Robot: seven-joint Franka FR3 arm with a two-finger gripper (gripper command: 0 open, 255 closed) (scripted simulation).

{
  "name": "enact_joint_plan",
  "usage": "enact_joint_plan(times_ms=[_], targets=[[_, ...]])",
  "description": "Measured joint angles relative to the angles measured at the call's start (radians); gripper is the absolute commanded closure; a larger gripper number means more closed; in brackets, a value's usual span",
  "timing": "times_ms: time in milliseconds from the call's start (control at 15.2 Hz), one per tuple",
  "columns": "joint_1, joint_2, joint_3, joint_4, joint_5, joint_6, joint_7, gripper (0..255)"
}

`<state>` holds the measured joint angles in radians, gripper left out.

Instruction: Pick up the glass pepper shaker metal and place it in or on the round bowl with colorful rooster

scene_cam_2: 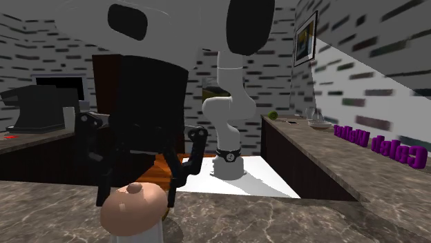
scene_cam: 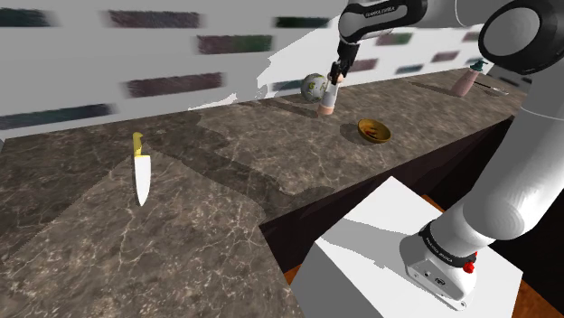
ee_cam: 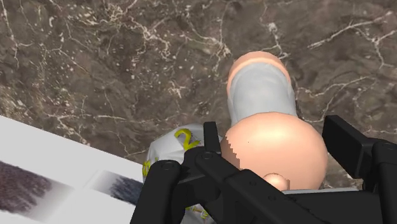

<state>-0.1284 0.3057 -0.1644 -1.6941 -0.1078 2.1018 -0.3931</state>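
A: Where is the shoulder camera?
B: High beside the stand (scene_cam: pixel 380 217), lower right, looking down the counter (scene_cam: pixel 226 199); the shaker (scene_cam: pixel 327 101) is far off, upper middle.
A: The others?
B: The second sits low, right against that shaker, facing back at the arm's base (scene_cam_2: pixel 228 155), centre. The wrist camera looks down onto it, close.

The shaker (ee_cam: pixel 262 95) stands upright on the counter (scene_cam: pixel 226 208) directly under the gripper (scene_cam: pixel 333 79). It has a white body, a peach domed cap and a peach foot. The cap sits between the spread fingers; whether either one touches it cannot be told. The bowl (scene_cam: pixel 373 131) is round, shallow and golden brown, with a red mark inside. It sits upright on the same counter, near the gripper on the side toward the stand (scene_cam: pixel 398 262), apart from the shaker.
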Motion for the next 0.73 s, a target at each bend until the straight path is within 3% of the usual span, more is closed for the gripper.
enact_joint_plan(times_ms=[726], targets=[[0.002,-0.031,0.0,0.106,0.002,-0.136,-0.013,255]])
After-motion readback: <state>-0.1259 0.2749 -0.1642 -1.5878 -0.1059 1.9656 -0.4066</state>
